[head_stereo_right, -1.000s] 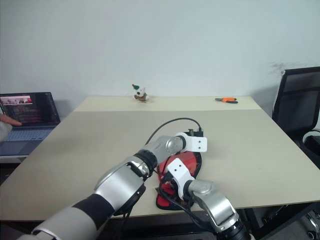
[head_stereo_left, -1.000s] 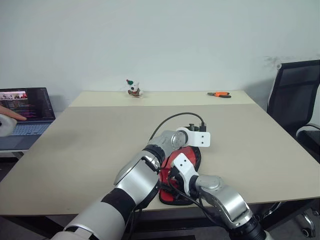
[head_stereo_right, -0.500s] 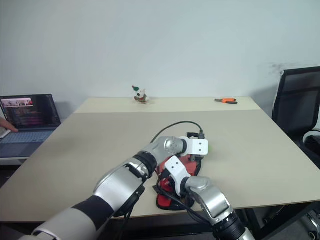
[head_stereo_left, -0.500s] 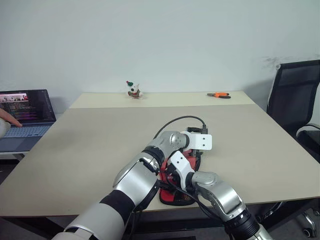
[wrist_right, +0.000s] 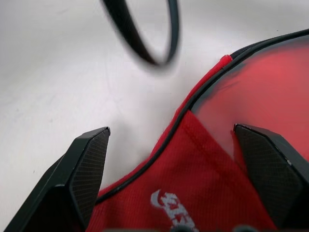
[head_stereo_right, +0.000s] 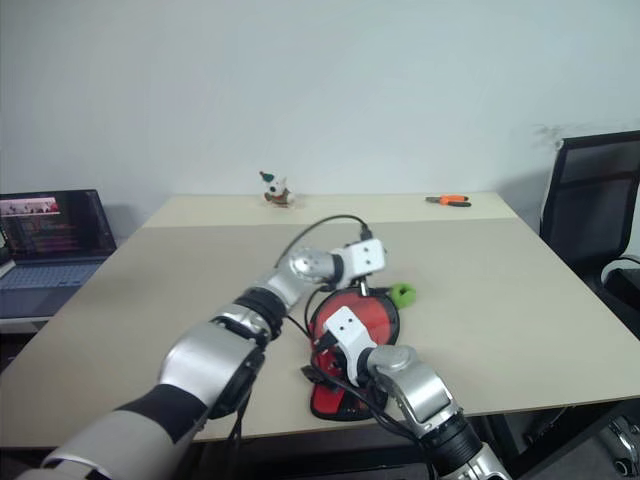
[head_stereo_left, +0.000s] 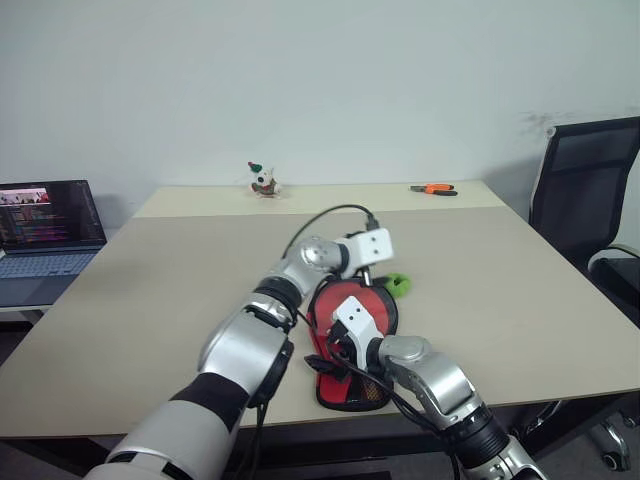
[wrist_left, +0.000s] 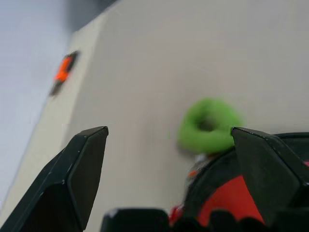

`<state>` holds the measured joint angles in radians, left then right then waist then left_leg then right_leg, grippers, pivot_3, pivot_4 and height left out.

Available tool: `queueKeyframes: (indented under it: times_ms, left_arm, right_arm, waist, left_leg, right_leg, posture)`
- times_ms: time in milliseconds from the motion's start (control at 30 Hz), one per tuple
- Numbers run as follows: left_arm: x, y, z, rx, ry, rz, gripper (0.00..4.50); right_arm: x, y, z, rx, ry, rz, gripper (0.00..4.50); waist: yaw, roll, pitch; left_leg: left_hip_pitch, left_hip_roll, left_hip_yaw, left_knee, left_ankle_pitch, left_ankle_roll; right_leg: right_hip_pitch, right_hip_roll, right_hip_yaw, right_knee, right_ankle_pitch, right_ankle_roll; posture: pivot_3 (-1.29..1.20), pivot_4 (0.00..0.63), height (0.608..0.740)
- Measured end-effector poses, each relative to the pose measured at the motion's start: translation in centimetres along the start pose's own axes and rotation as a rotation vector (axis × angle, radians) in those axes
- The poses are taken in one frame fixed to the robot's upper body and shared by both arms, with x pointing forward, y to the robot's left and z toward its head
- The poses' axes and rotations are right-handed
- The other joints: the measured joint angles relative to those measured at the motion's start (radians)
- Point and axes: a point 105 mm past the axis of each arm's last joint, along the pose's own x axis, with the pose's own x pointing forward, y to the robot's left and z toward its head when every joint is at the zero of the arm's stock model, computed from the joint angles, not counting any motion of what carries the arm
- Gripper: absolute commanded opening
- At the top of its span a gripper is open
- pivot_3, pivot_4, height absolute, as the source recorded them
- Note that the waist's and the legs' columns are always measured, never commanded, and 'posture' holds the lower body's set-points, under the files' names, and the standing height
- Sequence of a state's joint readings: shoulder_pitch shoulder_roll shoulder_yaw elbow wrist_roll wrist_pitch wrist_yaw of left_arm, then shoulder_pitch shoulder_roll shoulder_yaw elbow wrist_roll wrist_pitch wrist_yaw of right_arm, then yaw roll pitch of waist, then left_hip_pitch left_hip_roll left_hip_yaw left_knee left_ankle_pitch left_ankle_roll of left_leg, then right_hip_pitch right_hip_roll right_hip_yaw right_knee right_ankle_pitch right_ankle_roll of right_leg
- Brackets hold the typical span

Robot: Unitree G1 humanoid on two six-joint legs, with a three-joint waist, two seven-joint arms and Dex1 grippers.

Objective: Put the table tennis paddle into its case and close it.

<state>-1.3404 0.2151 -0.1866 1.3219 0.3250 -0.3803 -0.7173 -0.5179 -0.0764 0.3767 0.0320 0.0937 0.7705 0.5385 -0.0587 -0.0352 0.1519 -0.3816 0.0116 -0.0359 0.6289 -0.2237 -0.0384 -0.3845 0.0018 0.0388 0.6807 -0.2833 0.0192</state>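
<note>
The case (head_stereo_left: 352, 392) lies closed near the table's front edge, black-rimmed and red on top, with its green ring (head_stereo_left: 396, 285) on the table at its far right side. A round red face (head_stereo_left: 360, 303), which I take for the table tennis paddle, lies flat in it; the handle is hidden under my right arm. Above the case's far end hangs my left gripper (wrist_left: 166, 130), open and empty, with the green ring (wrist_left: 208, 126) just ahead of it. My right gripper (wrist_right: 170, 128) stands open low over the case's left rim (wrist_right: 179, 118), holding nothing.
A laptop (head_stereo_left: 45, 235) sits off the table's left edge. At the far edge stand a small figurine (head_stereo_left: 263, 181) and orange pliers (head_stereo_left: 433, 188). A black office chair (head_stereo_left: 590, 210) is at the right. A black cable (head_stereo_left: 320, 220) loops over my left wrist.
My left gripper has opened, risen and drawn left off the case, uncovering the green ring. The hand at the laptop is gone. My right gripper has hardly moved.
</note>
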Motion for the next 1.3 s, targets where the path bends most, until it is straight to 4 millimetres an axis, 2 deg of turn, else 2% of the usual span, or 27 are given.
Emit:
queueKeyframes:
  times_ms: [100,167,233,333,433,467,600,667,767,933,1000,1100,1200,1300]
  left_arm:
    - [-3.4,3.6,-1.5,-0.12,-0.018,0.124,4.43]
    - [-5.4,4.7,-2.6,-0.214,-0.047,0.165,4.43]
    - [-7.2,4.0,-3.8,-0.32,-0.099,0.133,4.43]
    - [-9.7,1.6,-5.7,-0.465,-0.138,0.058,4.43]
    - [-11.2,0.5,-6.0,-0.559,-0.153,0.046,4.43]
    - [-11.6,0.6,-5.6,-0.573,-0.17,0.062,4.43]
    - [-12.6,0.4,-3.9,-0.606,-0.22,0.111,4.43]
    - [-12.6,-0.4,-3.6,-0.63,-0.233,0.107,4.43]
    - [-11.6,-2.1,-3.6,-0.666,-0.224,0.072,4.43]
    - [-7.5,-5.2,-3.1,-0.667,-0.213,-0.034,4.43]
    - [-5.8,-6.4,-3.4,-0.701,-0.198,-0.066,4.43]
    - [-3.5,-7.8,-2.9,-0.695,-0.196,-0.124,4.43]
    - [-2.8,-8.1,-3.4,-0.697,-0.174,-0.138,4.43]
    - [-2.7,-8.5,-5.0,-0.717,-0.128,-0.132,4.43]
  right_arm:
    - [-0.1,-0.3,0.3,0.035,-0.021,0.0,4.5]
    - [-0.4,-0.3,0.6,0.063,-0.036,0.012,4.5]
    - [-1.0,-0.3,0.8,0.095,-0.038,0.039,4.5]
    - [-2.5,0.2,1.3,0.128,-0.035,0.116,4.5]
    - [-4.3,0.4,2.6,0.155,-0.068,0.177,4.5]
    - [-4.9,0.7,3.4,0.16,-0.087,0.201,4.5]
    - [-8.2,0.3,8.7,0.113,-0.241,0.236,4.5]
    - [-10.0,-0.8,9.9,0.097,-0.292,0.202,4.5]
    - [-12.9,-4.0,10.1,0.071,-0.308,0.071,4.5]
    - [-15.9,-10.3,7.7,-0.007,-0.189,-0.184,4.5]
    - [-16.0,-11.8,6.6,-0.042,-0.144,-0.232,4.5]
    - [-16.0,-13.9,5.1,-0.147,-0.072,-0.292,4.5]
    - [-16.0,-15.9,3.7,-0.284,0.016,-0.337,4.5]
    - [-15.5,-17.6,3.2,-0.353,0.056,-0.377,4.5]
  waist:
    - [-0.001,0.0,0.0]
    - [0.001,0.001,0.001]
    - [0.001,0.002,0.001]
    - [0.001,0.003,0.005]
    - [0.011,0.003,0.007]
    - [0.013,0.004,0.008]
    - [0.018,0.005,0.011]
    - [0.022,0.005,0.011]
    - [0.032,0.005,0.012]
    - [0.032,0.005,0.013]
    - [0.028,0.005,0.013]
    - [0.018,0.005,0.016]
    - [0.013,0.005,0.017]
    - [0.005,0.004,0.019]
  left_leg:
    - [-0.001,0.0,0.0,-0.001,0.0,0.0]
    - [-0.001,0.001,-0.001,-0.001,0.0,0.0]
    - [-0.002,0.003,-0.003,-0.001,0.0,0.0]
    - [-0.011,0.003,-0.008,0.0,0.0,0.0]
    - [-0.024,0.003,-0.015,0.002,0.0,0.0]
    - [-0.027,0.002,-0.016,0.002,0.0,0.0]
    - [-0.027,0.002,-0.016,0.002,0.0,0.0]
    - [-0.027,0.001,-0.016,0.002,0.0,0.0]
    - [-0.027,0.0,-0.015,0.002,0.0,0.0]
    - [-0.027,-0.002,-0.01,0.002,0.0,0.0]
    - [-0.027,-0.003,-0.008,0.002,0.0,0.0]
    - [-0.026,-0.003,-0.004,0.001,0.0,0.0]
    - [-0.024,-0.002,-0.001,0.0,0.0,0.001]
    - [-0.022,-0.001,0.002,0.0,0.0,0.001]
  right_leg:
    - [-0.001,0.0,0.0,0.0,0.0,0.0]
    - [-0.001,0.0,-0.001,0.0,0.0,0.0]
    - [-0.002,-0.002,-0.001,0.0,0.0,0.0]
    - [-0.008,-0.003,0.0,0.0,0.0,-0.001]
    - [-0.019,-0.004,-0.003,0.002,0.003,-0.006]
    - [-0.021,-0.005,-0.003,0.002,0.003,-0.006]
    - [-0.021,-0.007,-0.004,0.001,0.003,-0.006]
    - [-0.021,-0.007,-0.004,0.0,0.003,-0.006]
    - [-0.02,-0.006,-0.005,0.0,0.003,-0.006]
    - [-0.02,-0.005,-0.003,0.0,0.003,-0.006]
    - [-0.02,-0.004,-0.002,0.0,0.003,-0.006]
    - [-0.021,-0.002,0.0,0.0,0.003,-0.006]
    - [-0.021,-0.001,0.001,0.0,0.003,-0.006]
    - [-0.021,-0.001,0.003,0.001,0.003,-0.006]
  posture:
    - [0.0,0.15,0.74]
    - [0.0,0.15,0.74]
    - [0.0,0.15,0.74]
    - [0.0,0.15,0.74]
    - [0.0,0.15,0.74]
    - [0.0,0.15,0.74]
    - [0.0,0.15,0.74]
    - [0.0,0.15,0.74]
    - [0.0,0.15,0.74]
    - [0.0,0.15,0.74]
    - [0.0,0.15,0.74]
    - [0.0,0.15,0.74]
    - [0.0,0.15,0.74]
    - [0.0,0.15,0.74]
